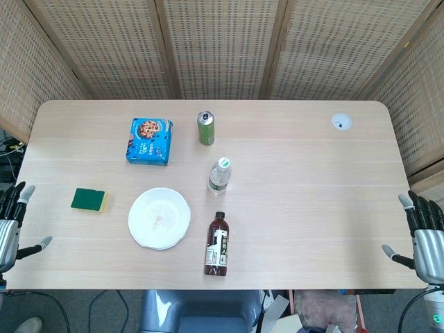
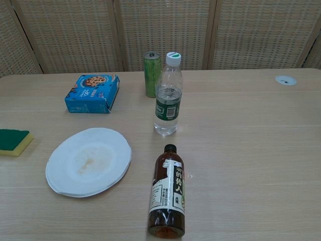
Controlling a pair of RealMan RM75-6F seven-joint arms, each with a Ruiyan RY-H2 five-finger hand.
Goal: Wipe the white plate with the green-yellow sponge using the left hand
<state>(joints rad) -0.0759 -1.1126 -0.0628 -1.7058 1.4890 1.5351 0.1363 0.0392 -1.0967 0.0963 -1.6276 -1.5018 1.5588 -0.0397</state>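
Note:
The white plate [image 1: 159, 218] lies flat near the table's front, a brownish smear at its middle [image 2: 88, 160]. The green-yellow sponge [image 1: 89, 200] rests green side up to the left of the plate, apart from it; the chest view shows it at the left edge [image 2: 14, 141]. My left hand [image 1: 12, 222] hovers at the table's left edge, fingers spread, holding nothing, well left of the sponge. My right hand [image 1: 423, 232] is at the right edge, also spread and empty. Neither hand appears in the chest view.
A dark brown bottle [image 1: 218, 245] lies right of the plate. A clear water bottle [image 1: 219, 175] stands behind it, then a green can [image 1: 206, 128]. A blue cookie box [image 1: 150, 141] sits behind the plate. A round cable grommet [image 1: 340, 122] is far right.

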